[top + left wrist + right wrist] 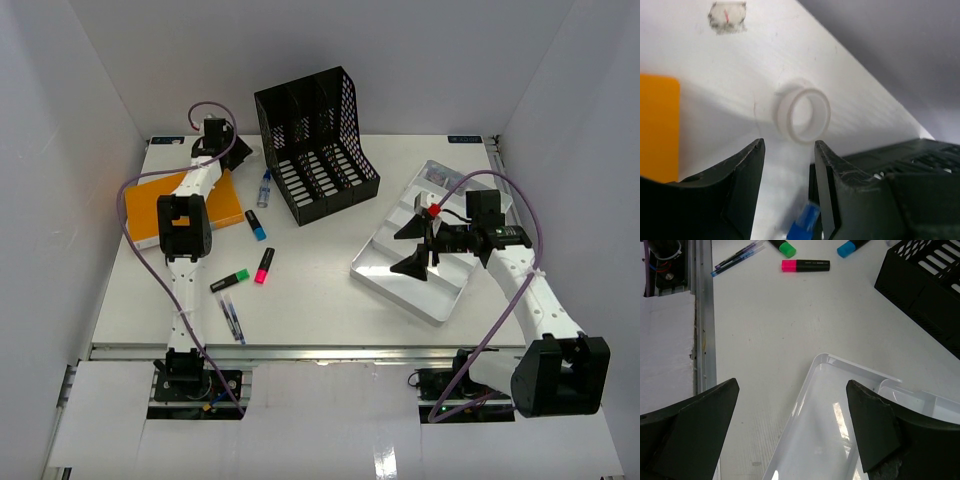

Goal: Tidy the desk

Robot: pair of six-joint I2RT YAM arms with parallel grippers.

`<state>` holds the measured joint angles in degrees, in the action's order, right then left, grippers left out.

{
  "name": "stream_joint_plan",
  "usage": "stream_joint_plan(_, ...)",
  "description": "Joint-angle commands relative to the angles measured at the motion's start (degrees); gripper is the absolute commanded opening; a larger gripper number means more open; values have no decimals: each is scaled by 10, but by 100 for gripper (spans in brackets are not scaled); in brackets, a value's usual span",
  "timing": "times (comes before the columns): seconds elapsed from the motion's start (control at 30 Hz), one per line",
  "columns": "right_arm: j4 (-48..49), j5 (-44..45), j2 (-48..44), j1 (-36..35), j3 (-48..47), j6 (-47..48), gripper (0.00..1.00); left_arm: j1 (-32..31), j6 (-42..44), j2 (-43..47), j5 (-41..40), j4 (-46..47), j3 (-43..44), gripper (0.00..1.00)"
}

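Observation:
The white desk (pixel 310 290) carries loose stationery. My left gripper (pixel 238 150) reaches to the far back left; in its wrist view the gripper (pixel 788 150) is open and empty, just short of a white tape ring (pixel 803 114) that lies on the desk. An orange notebook (pixel 190 205) lies beside that arm. My right gripper (pixel 412 245) is wide open and empty, hovering over the near left part of the silver tray (pixel 440 295); the right wrist view shows the gripper (pixel 792 384) above the tray's corner (pixel 820 360).
A black file organizer (pixel 315 140) stands at the back centre. A blue-and-white marker (pixel 264 187), blue (pixel 257 225), pink (pixel 264 265) and green (pixel 230 280) highlighters and two pens (pixel 232 320) lie left of centre. The aluminium rail (pixel 704 315) runs along the near edge.

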<state>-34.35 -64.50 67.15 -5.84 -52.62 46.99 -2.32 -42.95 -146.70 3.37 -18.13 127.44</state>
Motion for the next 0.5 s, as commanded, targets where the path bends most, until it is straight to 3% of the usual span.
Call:
stream_joint_plan(0.0,8,-21,-25,18,-9,-7,95,-5,0,-13,-39,-10,61,56)
stream_joint_plan(0.17,7,-20,-25,27,-11,-10,95,-9,17,-40,-45,0,77,55)
stream_joint_plan(0.47,8,-14,-26,35,-11,-10,95,-24,73,-49,-71,-4,61,45)
